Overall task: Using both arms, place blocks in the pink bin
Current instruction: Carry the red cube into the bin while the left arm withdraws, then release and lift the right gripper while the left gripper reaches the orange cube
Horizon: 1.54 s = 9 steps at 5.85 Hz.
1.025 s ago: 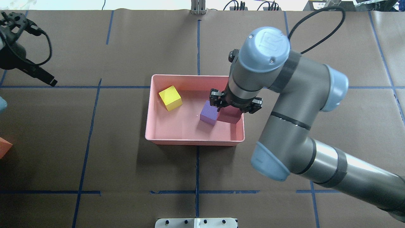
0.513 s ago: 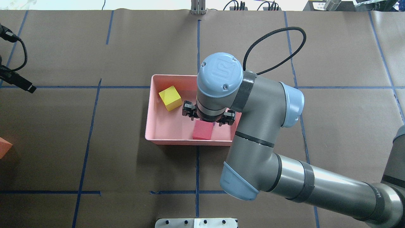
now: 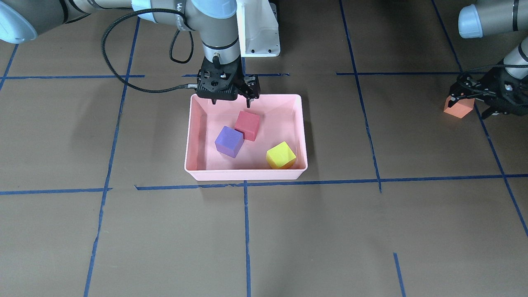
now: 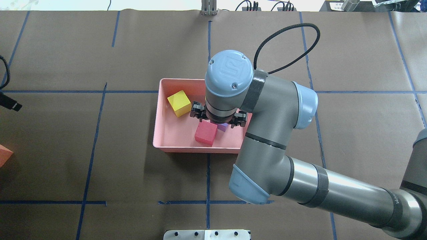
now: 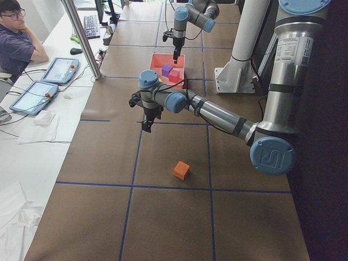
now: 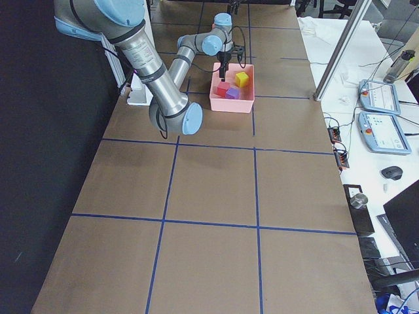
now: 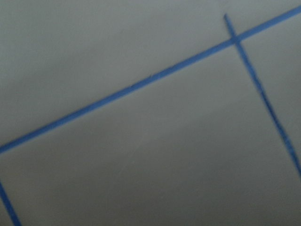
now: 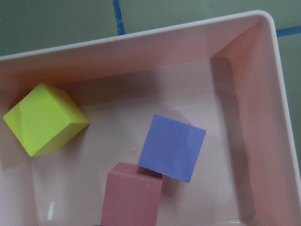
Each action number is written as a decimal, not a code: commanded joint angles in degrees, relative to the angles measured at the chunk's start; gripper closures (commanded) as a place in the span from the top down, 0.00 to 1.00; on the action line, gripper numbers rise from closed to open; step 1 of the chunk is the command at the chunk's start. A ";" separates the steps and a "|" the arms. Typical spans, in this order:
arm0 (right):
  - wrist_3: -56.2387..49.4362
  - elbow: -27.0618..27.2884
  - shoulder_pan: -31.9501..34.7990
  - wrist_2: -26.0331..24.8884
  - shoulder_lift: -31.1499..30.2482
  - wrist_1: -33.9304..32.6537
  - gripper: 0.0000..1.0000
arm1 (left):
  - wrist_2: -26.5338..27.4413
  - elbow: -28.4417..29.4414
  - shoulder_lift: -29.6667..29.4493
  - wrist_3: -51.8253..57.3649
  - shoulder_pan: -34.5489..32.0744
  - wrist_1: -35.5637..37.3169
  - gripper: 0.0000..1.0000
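Red (image 3: 247, 125), purple (image 3: 229, 141) and yellow (image 3: 281, 155) blocks lie in the bin (image 3: 247, 176). The right hand (image 3: 231, 102), spread and empty, should lift straight clear. Left hand (image 3: 480, 93), open and empty, hovers near the orange block (image 3: 458, 108).

Our right arm (image 4: 300, 186) reaches in from the right, its wrist vertical. The right gripper (image 3: 230, 98) points straight down, fingers spread and empty. Our left arm (image 5: 217, 114) stretches far left, and the left gripper (image 5: 148, 126) points down, its fingers apparently apart.
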 commanded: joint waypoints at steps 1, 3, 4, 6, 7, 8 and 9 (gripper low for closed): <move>-10.19 4.76 5.85 4.86 -6.42 -0.11 1.00 | -0.04 2.28 7.48 -2.38 -0.02 -11.57 1.00; -17.36 10.32 10.09 9.26 -13.30 -0.20 1.00 | 0.57 8.05 12.42 -8.99 0.07 -28.00 1.00; -17.38 10.42 10.10 9.27 -13.50 -0.28 1.00 | 0.66 11.14 12.53 -9.69 0.15 -32.43 1.00; -17.29 10.86 10.19 9.10 -14.20 -0.20 1.00 | 0.14 13.27 12.53 -9.79 0.68 -34.14 1.00; -17.29 10.87 10.19 9.01 -14.20 -0.20 1.00 | 0.05 13.98 12.53 -9.79 1.81 -34.24 1.00; -17.29 10.87 10.19 8.83 -14.29 -0.20 1.00 | 0.05 14.24 12.53 -9.79 4.26 -34.24 1.00; -17.29 11.21 10.28 8.83 -14.38 -0.20 1.00 | -0.04 14.25 12.53 -9.88 6.02 -34.24 1.00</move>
